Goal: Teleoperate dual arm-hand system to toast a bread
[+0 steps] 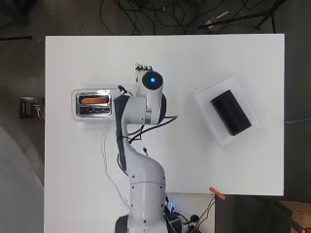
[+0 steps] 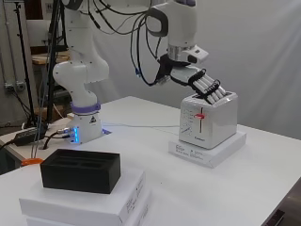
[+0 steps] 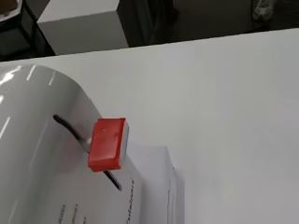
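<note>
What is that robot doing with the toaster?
A white robot arm is reaching out beside a toaster that stands on a flat white box. Its hand is in the air beside the toaster's lever end with straight fingers, holding nothing. From above you can see a slice of bread already sitting in one slot. The red lever on the toaster's front has nothing touching it. A black block sits on another white box, off to the side.

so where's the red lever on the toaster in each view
Overhead: the red lever cannot be made out; the arm covers that end of the toaster.
Side: at centre right, on the toaster's near face, below the hand.
Wrist: centre left, on its dark slot.
Shared landmark: the toaster's white body.
</note>
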`<state>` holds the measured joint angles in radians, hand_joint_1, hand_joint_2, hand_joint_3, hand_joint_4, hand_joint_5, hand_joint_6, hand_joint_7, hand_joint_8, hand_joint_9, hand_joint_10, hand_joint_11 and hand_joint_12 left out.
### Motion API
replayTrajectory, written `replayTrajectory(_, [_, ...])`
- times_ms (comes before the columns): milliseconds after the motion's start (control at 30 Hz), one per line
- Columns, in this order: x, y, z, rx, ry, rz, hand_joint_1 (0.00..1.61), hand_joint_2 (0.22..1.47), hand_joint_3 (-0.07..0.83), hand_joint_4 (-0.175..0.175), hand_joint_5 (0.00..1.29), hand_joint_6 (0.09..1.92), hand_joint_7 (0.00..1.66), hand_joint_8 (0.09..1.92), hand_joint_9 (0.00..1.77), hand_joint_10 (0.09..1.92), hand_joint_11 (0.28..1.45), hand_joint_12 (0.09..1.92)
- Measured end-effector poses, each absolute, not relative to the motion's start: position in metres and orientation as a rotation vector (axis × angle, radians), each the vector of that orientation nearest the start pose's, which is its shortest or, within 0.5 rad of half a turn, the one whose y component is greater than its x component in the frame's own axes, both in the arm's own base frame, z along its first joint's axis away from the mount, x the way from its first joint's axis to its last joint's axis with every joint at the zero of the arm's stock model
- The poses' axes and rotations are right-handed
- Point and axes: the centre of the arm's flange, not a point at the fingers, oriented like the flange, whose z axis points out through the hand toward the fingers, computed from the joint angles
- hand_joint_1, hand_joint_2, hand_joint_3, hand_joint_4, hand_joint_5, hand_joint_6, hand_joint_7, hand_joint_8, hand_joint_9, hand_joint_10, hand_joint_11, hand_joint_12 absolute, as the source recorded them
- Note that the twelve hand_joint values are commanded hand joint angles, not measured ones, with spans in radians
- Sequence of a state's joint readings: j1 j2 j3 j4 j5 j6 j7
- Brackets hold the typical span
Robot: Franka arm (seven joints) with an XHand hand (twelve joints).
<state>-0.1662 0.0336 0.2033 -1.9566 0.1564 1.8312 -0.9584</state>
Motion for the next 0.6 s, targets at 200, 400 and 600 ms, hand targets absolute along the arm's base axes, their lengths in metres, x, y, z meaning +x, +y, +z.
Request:
replayTrajectory(200, [0.558,0.030,0.408,-2.588,-1.246,0.173,0.11,0.97,-0.010,-0.044,0.25,0.09,0.30,0.09,0.48,0.09,0.47,0.09])
replayTrajectory(400, [0.570,0.026,0.388,-2.557,-1.265,0.236,0.18,1.02,-0.001,-0.094,0.31,0.09,1.00,0.34,0.92,1.68,0.69,1.69])
replayTrajectory(600, [0.567,0.015,0.353,-2.571,-1.262,0.261,0.21,0.97,-0.003,-0.100,0.26,0.09,0.81,1.71,1.13,1.92,0.91,1.92])
